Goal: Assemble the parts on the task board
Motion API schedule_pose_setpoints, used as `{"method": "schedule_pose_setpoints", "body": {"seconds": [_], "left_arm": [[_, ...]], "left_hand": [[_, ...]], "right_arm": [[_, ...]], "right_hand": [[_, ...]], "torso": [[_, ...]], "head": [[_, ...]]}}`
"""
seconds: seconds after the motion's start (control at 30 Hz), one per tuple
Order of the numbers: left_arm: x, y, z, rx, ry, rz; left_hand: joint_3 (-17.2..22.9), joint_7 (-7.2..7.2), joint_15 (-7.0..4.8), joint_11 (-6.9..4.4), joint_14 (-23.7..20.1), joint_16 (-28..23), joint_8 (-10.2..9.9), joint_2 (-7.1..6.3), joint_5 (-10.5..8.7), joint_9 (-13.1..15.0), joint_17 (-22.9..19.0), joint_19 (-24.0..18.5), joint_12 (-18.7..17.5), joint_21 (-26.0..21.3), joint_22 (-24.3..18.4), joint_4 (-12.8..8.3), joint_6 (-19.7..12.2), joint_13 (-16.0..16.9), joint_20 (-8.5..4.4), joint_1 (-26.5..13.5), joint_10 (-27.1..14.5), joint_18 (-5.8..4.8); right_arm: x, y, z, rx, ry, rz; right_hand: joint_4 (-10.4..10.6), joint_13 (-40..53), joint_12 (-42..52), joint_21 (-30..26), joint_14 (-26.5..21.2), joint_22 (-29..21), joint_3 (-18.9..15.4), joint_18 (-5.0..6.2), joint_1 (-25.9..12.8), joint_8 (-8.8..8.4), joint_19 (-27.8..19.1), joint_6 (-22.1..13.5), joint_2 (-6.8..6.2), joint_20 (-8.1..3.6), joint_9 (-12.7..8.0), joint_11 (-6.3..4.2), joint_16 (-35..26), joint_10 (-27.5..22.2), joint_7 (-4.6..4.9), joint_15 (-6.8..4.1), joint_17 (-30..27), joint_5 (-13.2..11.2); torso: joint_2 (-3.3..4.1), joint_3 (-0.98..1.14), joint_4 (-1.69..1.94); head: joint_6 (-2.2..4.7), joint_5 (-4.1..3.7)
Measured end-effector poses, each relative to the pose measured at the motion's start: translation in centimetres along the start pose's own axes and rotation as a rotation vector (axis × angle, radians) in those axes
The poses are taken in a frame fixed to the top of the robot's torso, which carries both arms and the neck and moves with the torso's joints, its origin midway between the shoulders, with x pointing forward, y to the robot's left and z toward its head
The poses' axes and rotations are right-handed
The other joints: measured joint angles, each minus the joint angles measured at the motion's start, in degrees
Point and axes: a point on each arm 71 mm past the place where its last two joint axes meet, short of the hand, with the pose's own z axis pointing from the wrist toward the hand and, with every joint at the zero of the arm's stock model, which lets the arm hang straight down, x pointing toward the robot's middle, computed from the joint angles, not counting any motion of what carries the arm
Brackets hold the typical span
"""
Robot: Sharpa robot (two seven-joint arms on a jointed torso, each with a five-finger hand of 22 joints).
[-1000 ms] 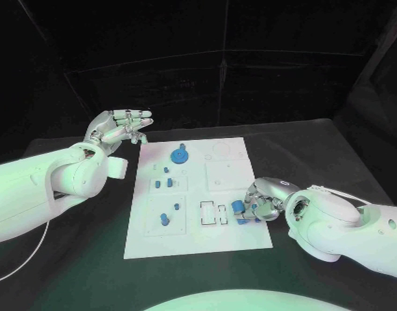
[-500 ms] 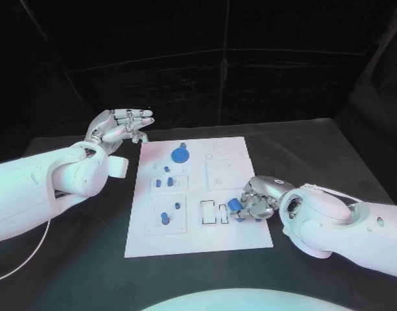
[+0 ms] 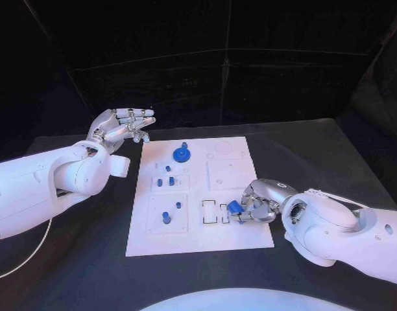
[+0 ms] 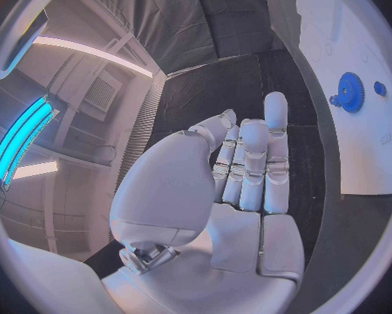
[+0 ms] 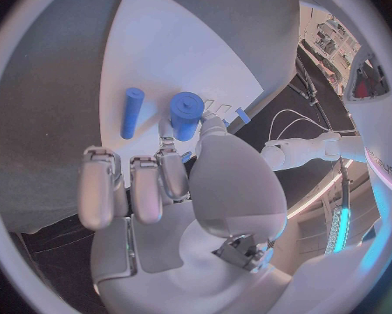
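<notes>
Right hand (image 3: 259,206) pinching a blue cylinder part (image 5: 186,114) over the white task board (image 3: 198,234), near its right edge. Left hand (image 3: 119,126) raised, fingers apart, grasping nothing. Black table (image 3: 320,155), dark curtained walls. No legible writing.

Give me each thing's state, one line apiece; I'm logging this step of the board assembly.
Left hand: raised beside the board's far corner, holding nothing, fingers straight and side by side.
Right hand: low at the board's near right edge, fingers holding a blue cylinder.
Blue cylinder: held, off the board.
Blue rod: standing upright on the board.
Blue gear: on the board, far end.
Task board: flat on the table.
</notes>
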Motion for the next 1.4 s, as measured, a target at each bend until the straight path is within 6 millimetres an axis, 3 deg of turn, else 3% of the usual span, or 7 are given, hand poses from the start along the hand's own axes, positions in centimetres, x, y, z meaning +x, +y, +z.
{"method": "schedule_pose_setpoints", "body": {"seconds": [0.37,0.9,1.07,1.4], "left_arm": [[0.1,0.1,0.0,-0.002,0.004,-0.002],[0.3,0.1,0.0,-0.007,0.014,-0.007],[0.3,0.1,0.0,-0.008,0.016,-0.008],[0.4,0.1,0.0,-0.008,0.019,-0.010]], "left_hand": [[0.00,0.21,0.00,0.00,0.00,0.00,0.00,0.00,0.00,-0.01,0.00,0.00,0.00,0.00,-0.03,0.00,-0.21,-0.04,0.00,0.00,0.00,0.00],[-0.16,0.21,0.00,0.21,0.00,0.24,0.00,-0.32,0.00,0.00,-0.06,-0.19,0.27,0.00,-0.10,0.16,-0.21,-0.04,0.19,-0.32,-0.21,0.00],[-0.17,0.20,0.00,0.20,0.00,0.24,0.00,-0.23,0.00,0.00,-0.14,-0.19,0.29,0.00,-0.10,0.17,-0.21,-0.03,0.18,-0.43,-0.22,0.00],[-0.32,0.20,0.21,0.21,-0.21,0.24,0.00,-0.26,0.00,0.00,-0.21,-0.19,0.49,0.00,-0.16,0.32,-0.20,-0.03,0.18,-0.83,-0.62,0.00]], "right_arm": [[-0.5,1.2,-0.7,-0.029,-0.066,0.085],[0.7,4.3,1.3,-0.083,-0.045,0.142],[0.9,4.6,1.7,-0.082,-0.036,0.143],[1.2,4.9,2.3,-0.068,-0.018,0.139]], "right_hand": [[0.27,0.00,0.25,0.23,-0.01,0.00,-0.60,0.00,-0.56,0.37,-0.10,0.90,1.30,-0.36,0.85,-0.24,0.18,0.24,-0.51,-0.40,0.00,-0.42],[0.23,-0.01,0.23,0.23,-0.01,0.00,-1.34,0.00,-1.55,0.37,-0.02,1.38,2.29,-0.44,1.32,-0.45,0.18,0.45,-0.63,-0.40,-0.01,-1.74],[0.11,-0.01,0.23,0.23,0.20,-0.01,-2.17,0.00,-1.85,0.37,-0.02,1.69,2.59,-0.44,1.80,-0.66,0.18,0.65,-0.94,-0.61,-0.01,-3.77],[0.28,-0.01,0.19,0.23,0.20,-0.01,-2.35,0.00,-2.22,0.41,-0.23,1.70,2.97,-0.65,2.08,-0.65,0.17,0.65,-0.94,-0.61,0.02,-4.13]], "torso": [[-0.01,-0.03,0.01],[0.10,-0.09,0.06],[0.10,-0.09,0.06],[0.11,-0.07,-0.01]], "head": [[0.21,0.11],[0.51,0.61],[0.37,0.81],[0.26,0.97]]}}
